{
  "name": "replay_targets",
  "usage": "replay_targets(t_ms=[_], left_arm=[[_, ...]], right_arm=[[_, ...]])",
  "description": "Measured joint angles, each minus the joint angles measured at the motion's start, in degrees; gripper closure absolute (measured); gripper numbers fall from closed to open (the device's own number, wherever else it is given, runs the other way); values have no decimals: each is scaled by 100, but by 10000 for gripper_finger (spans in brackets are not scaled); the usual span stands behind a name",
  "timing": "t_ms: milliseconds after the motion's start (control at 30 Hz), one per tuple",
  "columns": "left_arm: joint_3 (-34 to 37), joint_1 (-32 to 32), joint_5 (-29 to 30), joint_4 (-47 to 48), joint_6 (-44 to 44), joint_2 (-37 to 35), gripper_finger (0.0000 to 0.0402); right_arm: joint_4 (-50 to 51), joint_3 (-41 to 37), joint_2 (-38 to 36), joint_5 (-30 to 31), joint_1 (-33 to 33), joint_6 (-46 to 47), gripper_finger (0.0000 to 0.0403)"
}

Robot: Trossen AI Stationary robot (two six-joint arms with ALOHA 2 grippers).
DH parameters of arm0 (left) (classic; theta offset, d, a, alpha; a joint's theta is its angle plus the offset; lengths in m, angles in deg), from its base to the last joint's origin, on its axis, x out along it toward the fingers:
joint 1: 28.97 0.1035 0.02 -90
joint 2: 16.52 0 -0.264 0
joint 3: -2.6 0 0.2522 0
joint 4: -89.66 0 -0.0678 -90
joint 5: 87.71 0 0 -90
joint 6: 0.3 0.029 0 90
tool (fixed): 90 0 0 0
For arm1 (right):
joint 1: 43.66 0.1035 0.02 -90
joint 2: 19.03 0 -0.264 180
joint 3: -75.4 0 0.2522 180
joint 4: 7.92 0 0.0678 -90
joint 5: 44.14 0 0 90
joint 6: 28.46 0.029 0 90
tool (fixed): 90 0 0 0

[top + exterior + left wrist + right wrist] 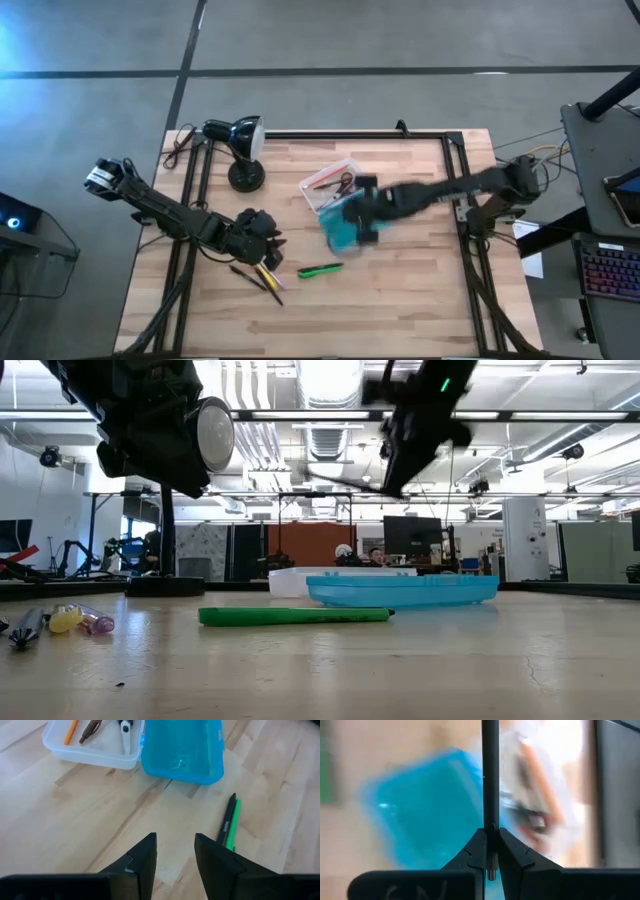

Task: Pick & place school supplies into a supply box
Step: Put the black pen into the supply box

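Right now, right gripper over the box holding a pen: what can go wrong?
1. The right gripper pinches only the dark pen's end, so it could swing or slip and land outside the supply box.
2. The clear half already holds scissors and a pencil; a drop there may bounce off.

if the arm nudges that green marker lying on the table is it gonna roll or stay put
The slim green marker looks round-bodied and lies flat on the smooth wooden table, so a sideways nudge would probably roll it. It seems stiff and light, likely easy to lift. In the left wrist view a dark pen lies against it, which may block rolling that way.
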Motion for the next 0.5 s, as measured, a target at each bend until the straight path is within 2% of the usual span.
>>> replay_targets(t_ms=[100,233,367,500], left_arm=[[-4,2,12,-58,-134,0,284],[-7,2,228,-211,-368,0,284],[-7,10,437,-235,-686,0,284],[-7,9,441,-229,-795,0,284]], right_arm=[[-203,-11,203,64,-748,-1046,386],[-430,28,559,-77,-1463,-1830,381],[-423,186,1044,-261,-1737,-2087,380],[-455,499,1447,-264,-1749,-2091,360]])
